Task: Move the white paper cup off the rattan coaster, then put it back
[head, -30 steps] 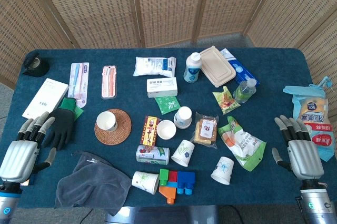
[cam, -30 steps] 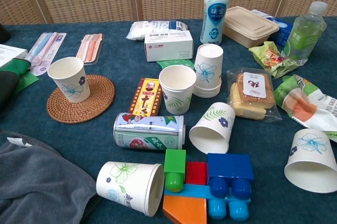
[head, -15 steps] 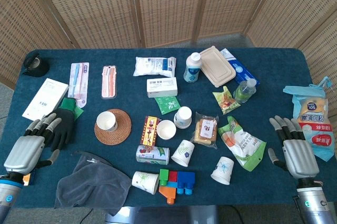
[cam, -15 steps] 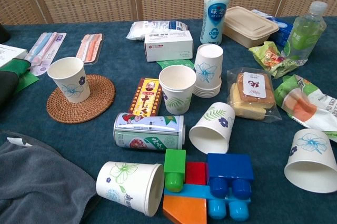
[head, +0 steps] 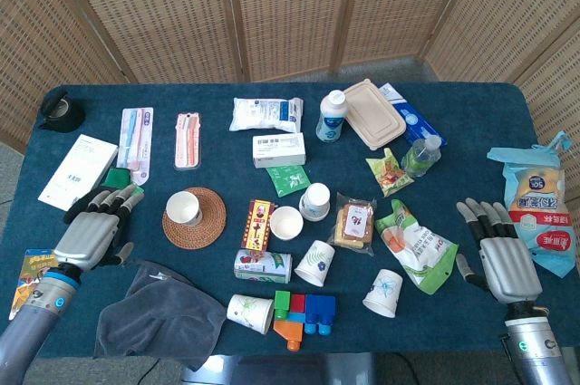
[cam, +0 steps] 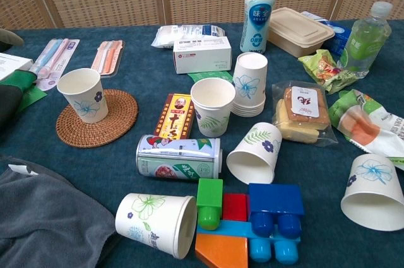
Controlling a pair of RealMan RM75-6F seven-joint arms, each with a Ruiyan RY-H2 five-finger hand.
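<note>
The white paper cup stands upright on the left part of the round rattan coaster, mouth up, blue flower print on its side. My left hand hovers over the black glove to the cup's left, a hand's width away, fingers apart and holding nothing. Near the table's front right edge my right hand is open with its fingers spread, far from the cup. The chest view shows only a sliver of a fingertip at its top left corner.
A grey cloth lies at the front left. Right of the coaster are a red-yellow box, a green can on its side, several other paper cups, toy blocks and snack bags. Toothbrush packs lie behind.
My left hand has moved forward and to the right, over the black glove and closer to the cup. My right hand shifted slightly. The cup has not moved.
</note>
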